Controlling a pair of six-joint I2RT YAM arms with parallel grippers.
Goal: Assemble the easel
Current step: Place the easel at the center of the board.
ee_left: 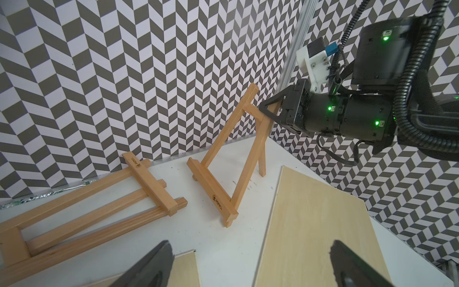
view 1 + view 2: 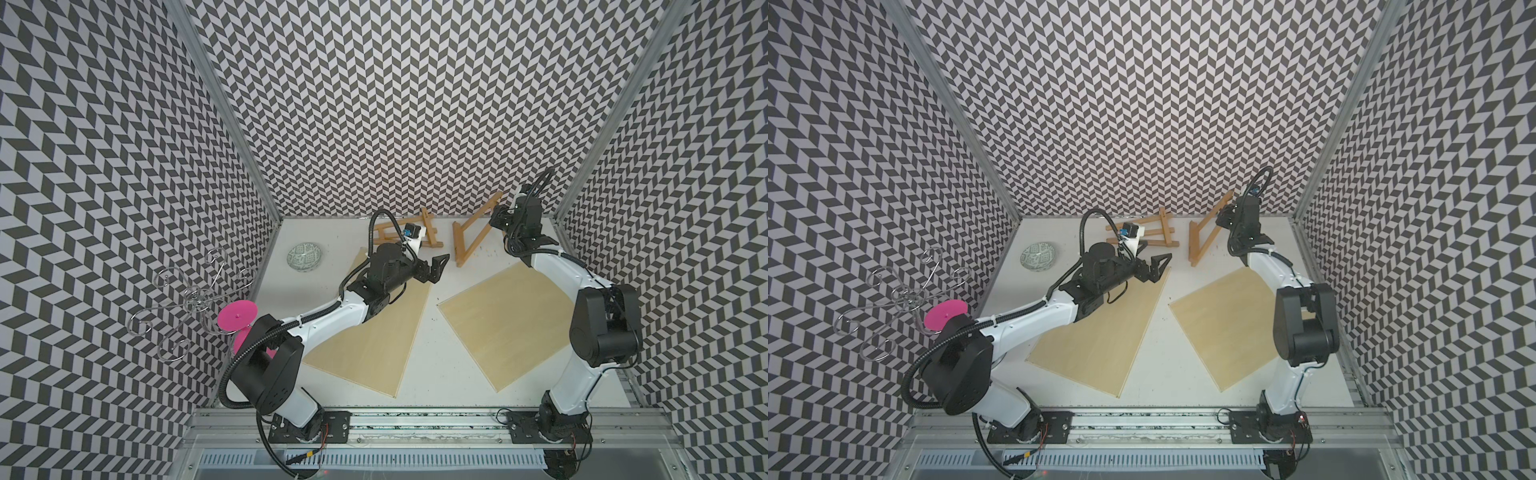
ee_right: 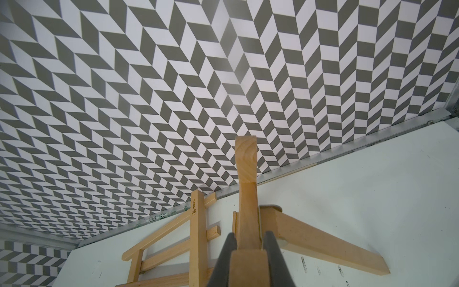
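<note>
While the right gripper (image 1: 267, 111) pinches the top of the standing easel (image 1: 224, 129) between closed jaws, that easel rests on the white table (image 2: 428, 365) near the back wall, with its legs spread and its shelf rail low across the front. A dark logo with a short word is burned into that rail, too small to read. The flat easel (image 1: 151, 184) lies just beside it along the back wall and bears the same mark on its own rail. The left gripper (image 1: 250, 263) hangs with its jaws wide apart and empty near the far corner of the left plywood board (image 2: 374, 353). Another plywood board (image 2: 507, 324) lies beside the right arm.
</note>
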